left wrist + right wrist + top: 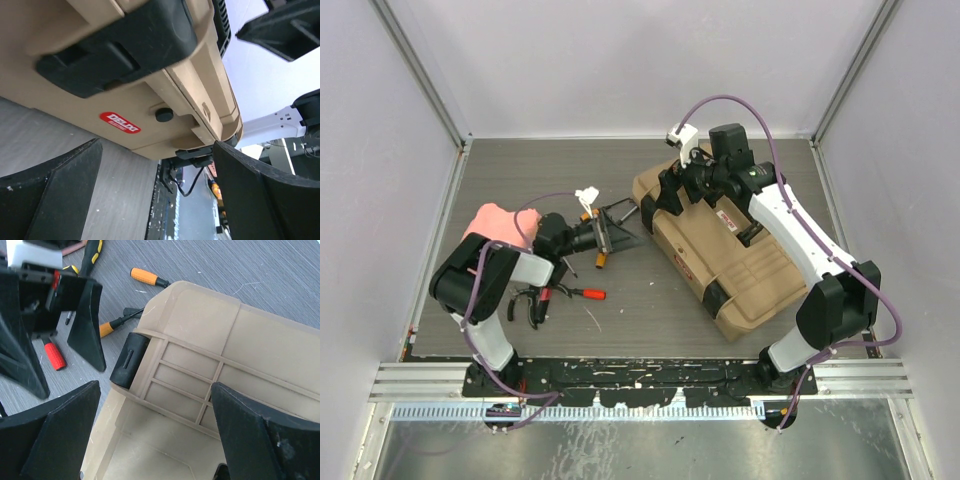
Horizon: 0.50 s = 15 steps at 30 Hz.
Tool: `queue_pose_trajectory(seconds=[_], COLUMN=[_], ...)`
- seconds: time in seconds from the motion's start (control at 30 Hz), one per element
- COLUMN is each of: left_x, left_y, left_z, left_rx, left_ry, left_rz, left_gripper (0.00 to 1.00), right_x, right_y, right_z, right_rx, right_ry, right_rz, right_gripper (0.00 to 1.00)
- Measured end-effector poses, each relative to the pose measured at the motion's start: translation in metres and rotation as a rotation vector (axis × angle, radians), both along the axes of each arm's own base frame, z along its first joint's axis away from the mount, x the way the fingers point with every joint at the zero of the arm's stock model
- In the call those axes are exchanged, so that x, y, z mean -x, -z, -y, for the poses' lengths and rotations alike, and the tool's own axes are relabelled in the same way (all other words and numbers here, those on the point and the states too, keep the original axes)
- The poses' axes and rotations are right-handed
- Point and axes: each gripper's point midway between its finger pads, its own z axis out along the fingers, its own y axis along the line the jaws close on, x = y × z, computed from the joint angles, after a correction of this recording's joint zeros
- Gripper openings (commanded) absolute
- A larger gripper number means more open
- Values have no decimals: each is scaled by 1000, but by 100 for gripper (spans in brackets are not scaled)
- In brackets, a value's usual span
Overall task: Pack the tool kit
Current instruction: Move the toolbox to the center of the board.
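Pink cloth (490,222) at left, grey woodgrain table (550,165)

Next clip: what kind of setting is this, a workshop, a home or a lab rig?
Most likely a lab test cell: plain white panel walls in metal framing enclose a grey tabletop, and the left arm and right arm are mounted on a rail at its near edge.

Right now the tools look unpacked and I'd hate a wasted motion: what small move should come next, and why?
Probably lower the right gripper onto the black latch at a corner of the tan case to begin freeing it. From above the case looks shut, the left gripper and the right both stand open and empty, and the red-handled screwdriver and orange-handled screwdriver lie outside it.
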Motion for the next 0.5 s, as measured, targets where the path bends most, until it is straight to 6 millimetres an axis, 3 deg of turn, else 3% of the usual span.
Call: queue_pose_trajectory(seconds=[0.13,0.33,0.5], left_x=[-20,-43,-53], left_y=[-3,-12,8], left_z=[-23,-19,-15], left_rx=[-1,23,22], left_ry=[-26,30,70], left_rz=[21,104,84], left_gripper=[97,99,99], right_x=[0,0,0], right_y=[0,0,0], right_z=[0,0,0], right_rx=[0,0,-1], right_ry=[0,-1,-1], right_rz=[2,2,2], right_gripper=[97,97,97])
